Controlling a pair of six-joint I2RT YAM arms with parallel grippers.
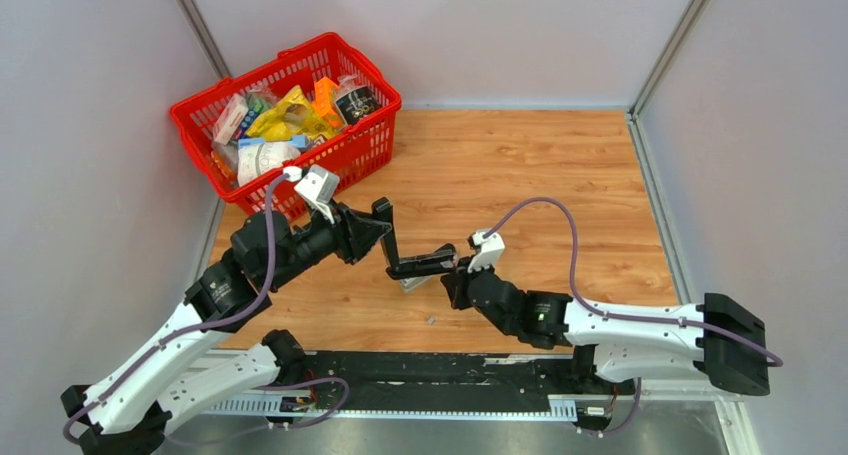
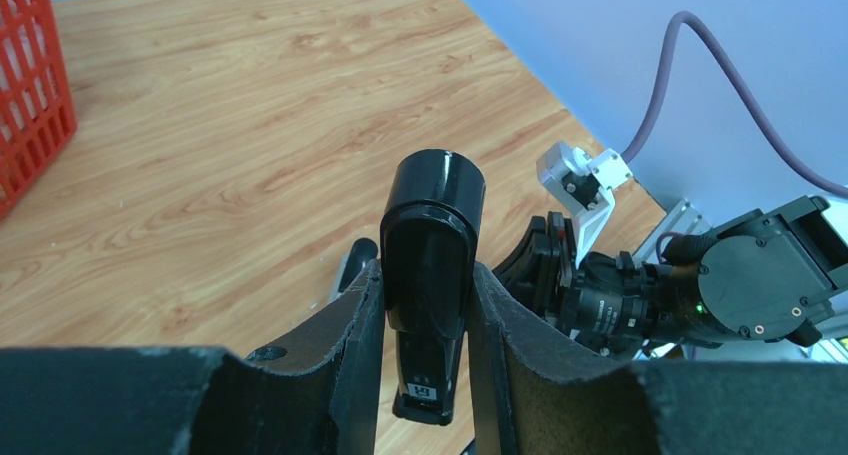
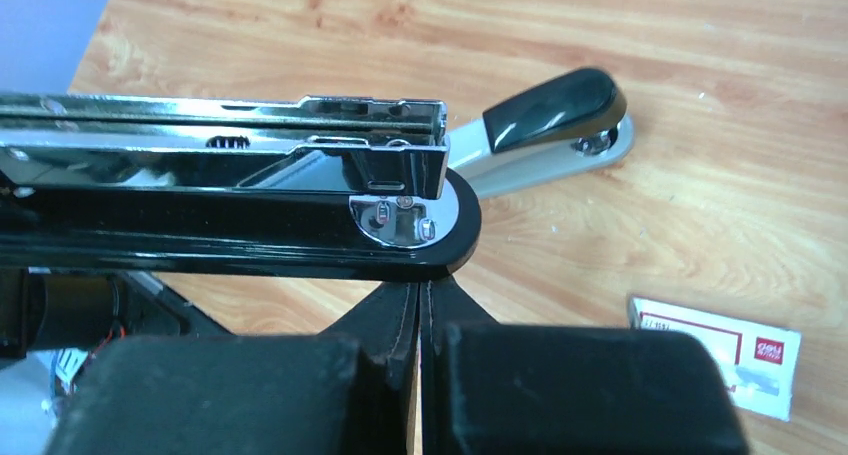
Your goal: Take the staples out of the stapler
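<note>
The stapler (image 1: 405,263) is held open above the table between both arms. My left gripper (image 1: 383,227) is shut on its black top arm (image 2: 430,245), which stands swung upright. My right gripper (image 1: 455,271) is shut at the edge of the black base (image 3: 300,250); its fingers (image 3: 400,310) are pressed together just under it. The chrome magazine (image 3: 230,150) lies open along the base, and I cannot tell whether staples sit in it. A tiny grey bit (image 1: 430,320), perhaps staples, lies on the table in front of the stapler.
A second grey stapler with a black top (image 3: 550,125) lies on the wood beneath the held one. A white-and-red box (image 3: 715,355) lies to the right of my right gripper. A red basket (image 1: 290,110) full of goods stands at the back left.
</note>
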